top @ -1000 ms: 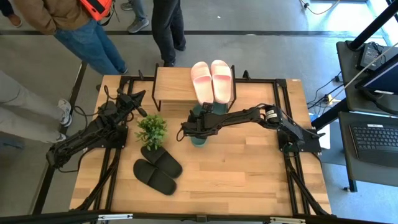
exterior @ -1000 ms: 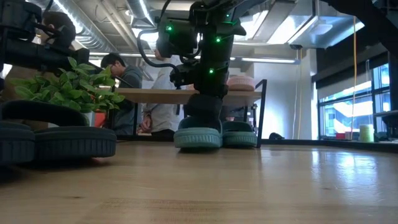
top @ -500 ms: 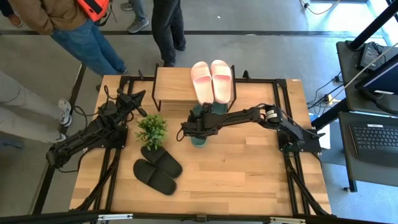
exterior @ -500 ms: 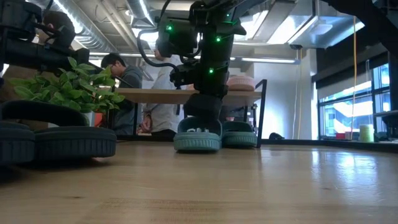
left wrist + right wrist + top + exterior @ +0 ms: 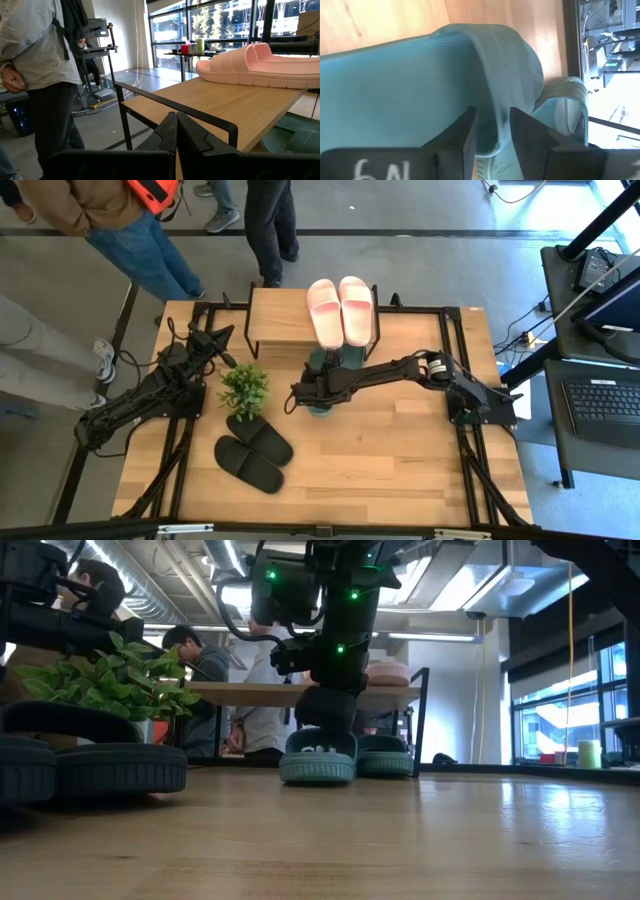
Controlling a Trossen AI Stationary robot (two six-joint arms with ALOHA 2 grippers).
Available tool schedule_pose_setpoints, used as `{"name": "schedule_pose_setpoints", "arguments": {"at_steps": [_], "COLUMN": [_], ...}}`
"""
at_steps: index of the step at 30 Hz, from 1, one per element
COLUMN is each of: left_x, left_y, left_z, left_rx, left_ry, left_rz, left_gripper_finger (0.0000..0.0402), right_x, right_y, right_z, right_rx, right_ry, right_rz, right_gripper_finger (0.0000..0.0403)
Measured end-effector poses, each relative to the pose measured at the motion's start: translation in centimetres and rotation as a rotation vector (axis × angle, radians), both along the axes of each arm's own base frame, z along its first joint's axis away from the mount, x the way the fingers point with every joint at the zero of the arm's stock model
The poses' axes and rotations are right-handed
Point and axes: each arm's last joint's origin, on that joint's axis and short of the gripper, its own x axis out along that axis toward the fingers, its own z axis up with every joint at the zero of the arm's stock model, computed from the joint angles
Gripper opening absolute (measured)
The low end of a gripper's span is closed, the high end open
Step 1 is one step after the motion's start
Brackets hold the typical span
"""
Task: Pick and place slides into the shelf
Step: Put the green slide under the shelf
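The right gripper [image 5: 489,131] is sitting over the near green slide [image 5: 318,756], which is resting on the table [image 5: 400,450] in front of the shelf [image 5: 275,318]. A second ago its fingers were pinched tighter. Now they are a little apart around the strap edge, so the grip looks not ready yet. The pink slides [image 5: 341,310] are already lying on the shelf, and the black slides [image 5: 254,451] are waiting by the plant [image 5: 244,388]. The left gripper [image 5: 176,131] is resting shut beside the shelf. White marks on the right gripper are showing, maybe "6N".

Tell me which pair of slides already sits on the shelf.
The pink pair, lying side by side on the shelf. The green pair and black pair are on the table.
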Motion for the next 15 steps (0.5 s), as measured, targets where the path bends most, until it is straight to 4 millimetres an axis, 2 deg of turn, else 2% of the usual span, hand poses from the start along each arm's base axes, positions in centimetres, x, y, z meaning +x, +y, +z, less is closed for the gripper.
{"name": "schedule_pose_setpoints", "arguments": {"at_steps": [7, 10, 15], "left_x": [0.0, 0.0, 0.0], "left_y": [0.0, 0.0, 0.0], "left_z": [0.0, 0.0, 0.0], "left_rx": [0.000, 0.000, 0.000], "left_ry": [0.000, 0.000, 0.000], "left_rz": [0.000, 0.000, 0.000], "left_gripper_finger": [0.0000, 0.0000, 0.0000], "right_x": [0.0, 0.1, 0.3], "right_y": [0.9, 0.9, 0.9], "right_z": [0.3, 0.6, 1.2], "right_rx": [-0.001, 0.000, 0.000], "right_ry": [0.005, -0.003, -0.012], "right_rz": [0.022, 0.022, 0.020], "right_gripper_finger": [0.0125, 0.0148, 0.0210]}}
